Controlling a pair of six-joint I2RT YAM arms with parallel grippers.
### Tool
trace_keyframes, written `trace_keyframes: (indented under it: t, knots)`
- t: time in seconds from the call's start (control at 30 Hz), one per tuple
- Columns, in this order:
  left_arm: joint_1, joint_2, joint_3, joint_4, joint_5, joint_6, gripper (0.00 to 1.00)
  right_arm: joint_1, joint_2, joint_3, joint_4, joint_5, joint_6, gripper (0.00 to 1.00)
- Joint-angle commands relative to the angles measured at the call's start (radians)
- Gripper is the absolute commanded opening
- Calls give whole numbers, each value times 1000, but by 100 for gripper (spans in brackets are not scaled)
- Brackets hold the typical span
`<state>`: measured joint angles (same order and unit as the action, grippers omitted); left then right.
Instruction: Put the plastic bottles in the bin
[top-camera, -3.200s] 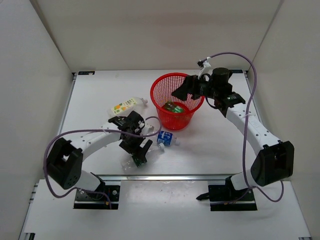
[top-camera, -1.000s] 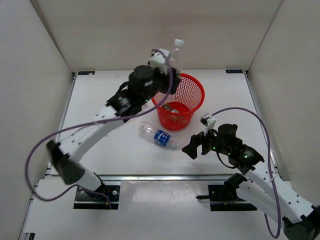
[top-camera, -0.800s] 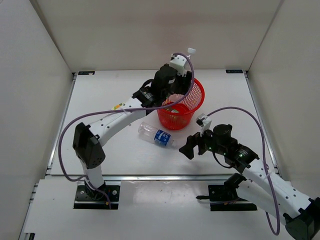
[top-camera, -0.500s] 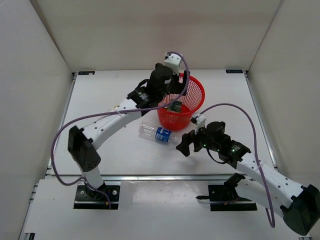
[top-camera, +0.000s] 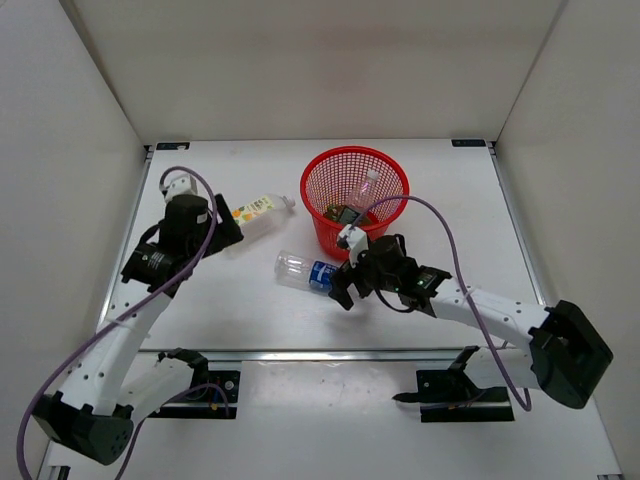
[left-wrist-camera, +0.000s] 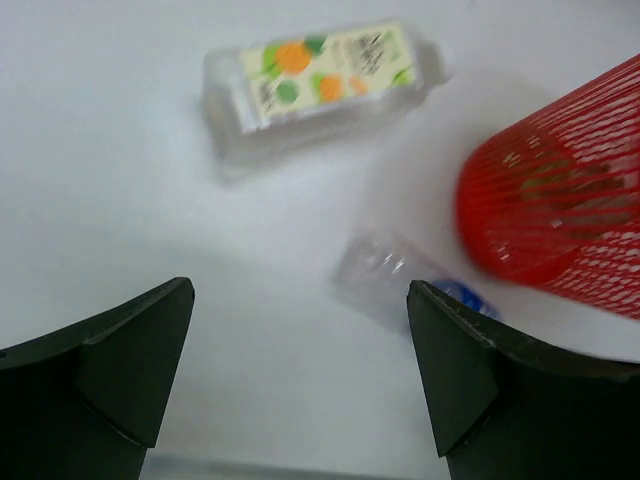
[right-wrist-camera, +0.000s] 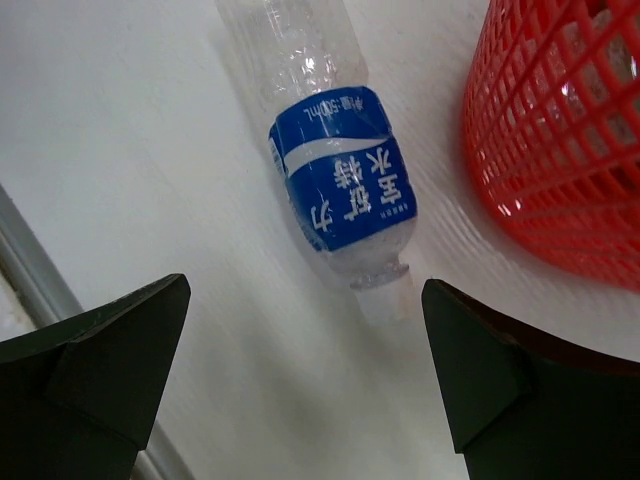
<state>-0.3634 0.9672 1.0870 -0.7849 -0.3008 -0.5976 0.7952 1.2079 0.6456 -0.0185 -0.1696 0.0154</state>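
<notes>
Now | pickup step | right gripper (right-wrist-camera: 305, 370) spread above blue-label bottle (right-wrist-camera: 335, 195) beside bin (top-camera: 340, 238) | left gripper (left-wrist-camera: 300, 380) spread near white bottle (left-wrist-camera: 320, 85) | next: lower, pinch, lift

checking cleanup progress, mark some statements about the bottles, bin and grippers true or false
1. The blue-label bottle lies on the table outside the bin. True.
2. The right gripper is shut on the blue-label bottle. False: its jaws stand open and hold nothing.
3. The fruit-print bottle is in the bin. False: it lies on the table, left of the bin.
4. At least one bottle is in the bin. True: a clear bottle shows inside.
5. The left gripper is open and empty. True.
</notes>
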Motion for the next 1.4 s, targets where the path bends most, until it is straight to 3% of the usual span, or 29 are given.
trace_keyframes:
  t: [0.0, 0.2, 0.37, 0.87, 1.17, 1.37]
  knots:
    - [15, -67, -55, -165, 9, -74, 98, 16, 60, 48, 118, 1, -77, 99]
    - [52, -137, -62, -226, -9, -90, 98, 78, 212, 140, 135, 38, -135, 99]
    - [64, -127, -84, -251, 6, -71, 99, 110, 271, 169, 200, 159, -184, 99]
    - [109, -104, -65, -261, 18, -21, 99, 114, 498, 295, 218, 94, -238, 95]
    - [116, -56, -27, -257, 32, 12, 99, 110, 574, 296, 212, 113, -222, 89]
    - [123, -30, -13, -263, 39, 33, 99, 116, 572, 299, 178, 93, -178, 75]
